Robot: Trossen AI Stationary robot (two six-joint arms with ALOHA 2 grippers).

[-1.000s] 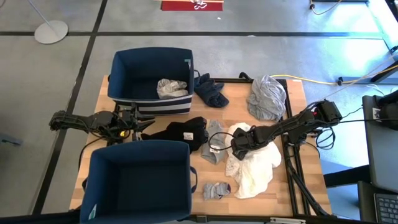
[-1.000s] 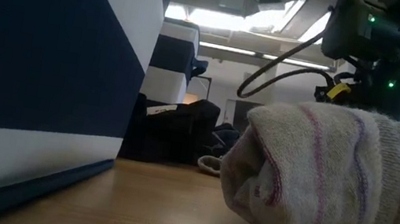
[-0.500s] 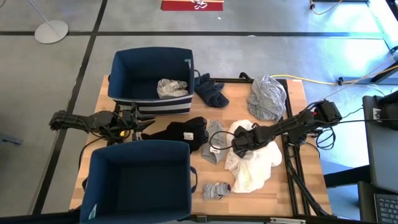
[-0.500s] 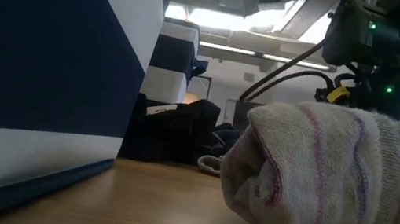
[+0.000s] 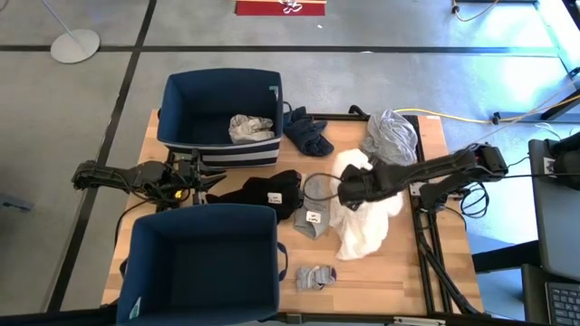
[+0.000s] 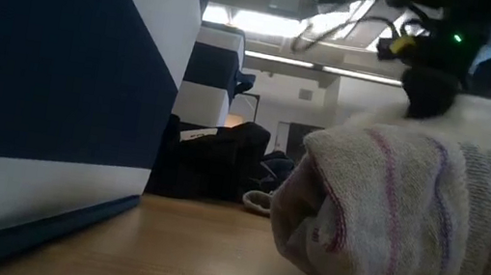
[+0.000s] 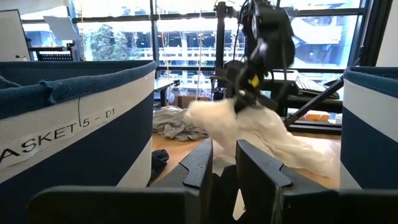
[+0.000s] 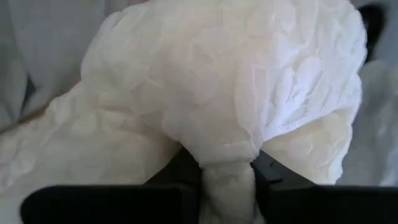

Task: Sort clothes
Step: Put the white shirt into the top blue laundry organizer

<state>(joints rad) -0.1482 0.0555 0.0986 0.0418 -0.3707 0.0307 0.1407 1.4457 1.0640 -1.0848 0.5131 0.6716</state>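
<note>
Overhead view: even, diffuse light, soft short shadows under bins (image 5: 217, 118) and clothes, no glare on wooden table (image 5: 426, 272). Low view: foreground sock (image 6: 399, 219) large and soft-focus; bright ceiling panels and window blow out behind, near bin wall dark. Left wrist view: strong backlight from windows, white garment (image 7: 255, 127) motion-blurred, own fingers (image 7: 199, 168) dark, out of focus. Right wrist view: white cloth fills frame, close, soft, slightly overexposed.

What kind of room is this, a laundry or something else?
Probably a robotics lab, not a laundry: a bare grey floor marked with tape lines, cables trailing beside the table, and large windows behind.
</note>
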